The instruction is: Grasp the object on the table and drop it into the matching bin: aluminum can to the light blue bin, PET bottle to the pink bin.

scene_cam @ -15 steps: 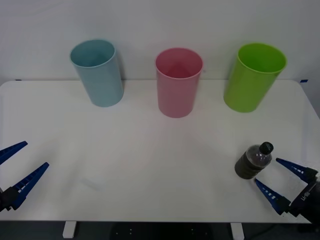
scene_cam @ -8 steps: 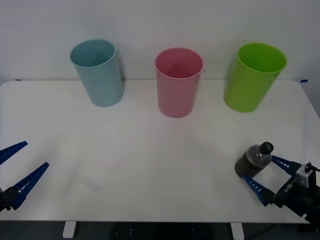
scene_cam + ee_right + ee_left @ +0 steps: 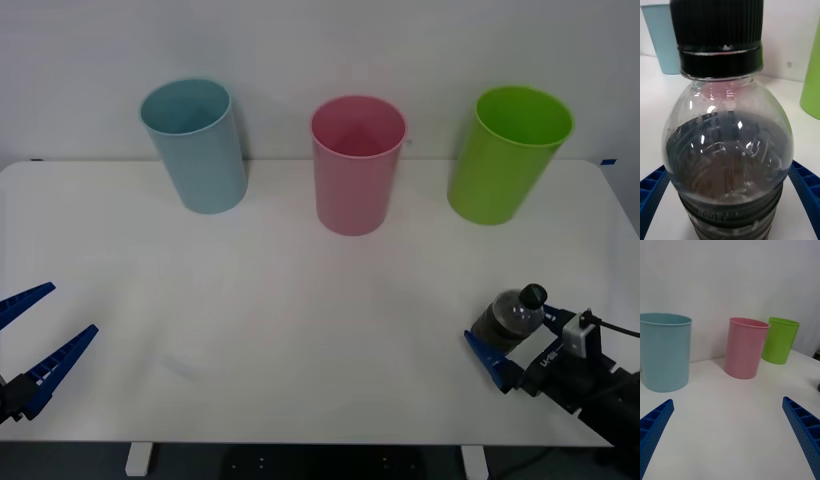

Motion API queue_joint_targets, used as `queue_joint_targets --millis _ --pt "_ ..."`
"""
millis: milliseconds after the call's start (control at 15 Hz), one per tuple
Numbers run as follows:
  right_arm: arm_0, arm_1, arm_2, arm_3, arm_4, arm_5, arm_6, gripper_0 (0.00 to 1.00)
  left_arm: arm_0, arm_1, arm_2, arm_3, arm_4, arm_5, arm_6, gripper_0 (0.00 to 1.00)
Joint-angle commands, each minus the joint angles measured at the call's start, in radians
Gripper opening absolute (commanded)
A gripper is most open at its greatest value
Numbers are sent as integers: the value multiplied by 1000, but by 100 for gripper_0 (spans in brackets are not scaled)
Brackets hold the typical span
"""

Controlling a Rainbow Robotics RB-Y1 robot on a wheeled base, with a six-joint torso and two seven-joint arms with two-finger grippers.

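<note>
Now your right gripper [image 3: 512, 343] has slid forward since a second ago, its spread fingers flanking the PET bottle [image 3: 507, 322] at the white table's [image 3: 300, 300] near right corner. Your left gripper [image 3: 28, 338] waits wide open. Bottle upright, black-capped, dark brown inside.

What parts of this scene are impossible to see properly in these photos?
- PET bottle base: front view, hidden behind the right pincer; cut off by the right wrist view's edge.
- Whether its fingers touch the bottle: unclear.
- Pink bin inside: its own rim hides the bottom.
- Left pincer body: cut off, front view.
</note>
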Motion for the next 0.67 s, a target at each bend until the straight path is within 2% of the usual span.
queue_joint_targets --millis 67,133,200,267,333,667 --pt "-4 6 3 0 0 14 5 100 0 0 0 0 0 0 0 100" --pt "-4 6 3 0 0 17 6 100 0 0 0 0 0 0 0 100" --pt "-4 8 3 0 0 17 9 74 0 0 0 0 0 0 0 100" --pt "-4 8 4 0 -3 17 6 3 0 0 0 0 0 0 0 100" --pt "-4 9 4 0 -8 20 9 0 0 0 0 0 0 0 0 100" --pt "-7 11 4 0 -15 15 16 0 0 0 0 0 0 0 0 100"
